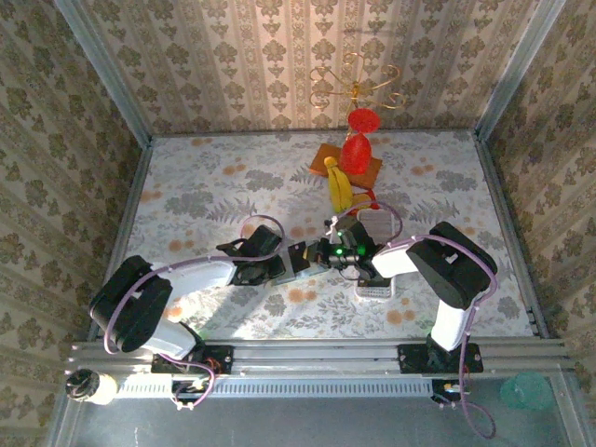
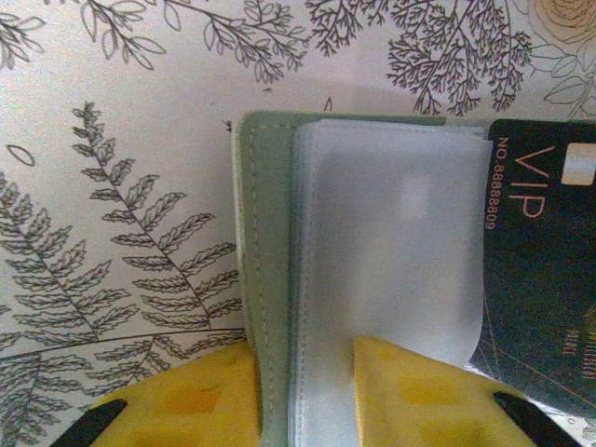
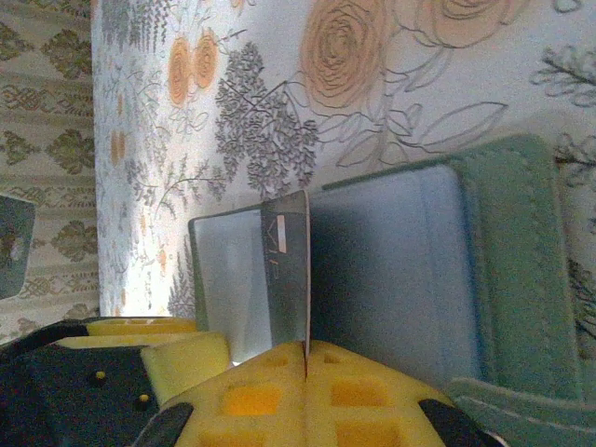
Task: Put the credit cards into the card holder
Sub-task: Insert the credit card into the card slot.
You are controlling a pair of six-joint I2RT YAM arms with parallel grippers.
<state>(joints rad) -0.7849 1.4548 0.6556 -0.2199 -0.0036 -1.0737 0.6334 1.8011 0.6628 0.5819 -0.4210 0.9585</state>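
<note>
A flowered bench (image 1: 186, 186) carries everything, and the two arms meet over its middle. Near a long white tray (image 1: 380, 291), the sage-green card holder (image 2: 265, 279) lies open on the cloth with its cloudy plastic sleeves (image 2: 391, 251) spread flat. The left jaws are closing on the holder's near edge, a yellow finger (image 2: 186, 405) on either side of cover and sleeves. A dark credit card (image 3: 291, 270) marked VIP stands on edge among the sleeves, the right jaws pinched tight on its lower end. Whether it sits inside a pocket I cannot tell
</note>
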